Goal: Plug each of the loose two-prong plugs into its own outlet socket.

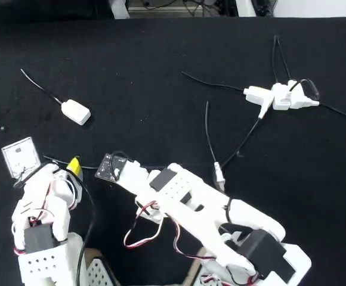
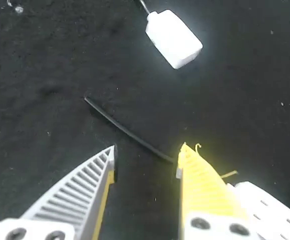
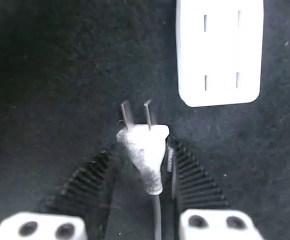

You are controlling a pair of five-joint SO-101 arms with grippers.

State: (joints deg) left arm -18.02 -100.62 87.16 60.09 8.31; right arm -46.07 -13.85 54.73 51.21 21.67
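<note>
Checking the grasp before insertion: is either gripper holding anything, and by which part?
The right gripper holds nothing yet, its part-open fingers around a two-prong plug's white body, prongs free; the left gripper holds nothing.

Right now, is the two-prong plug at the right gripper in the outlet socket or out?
Out. Both prongs of the two-prong plug show bare, short of the outlet block, whose four slots are empty.
</note>
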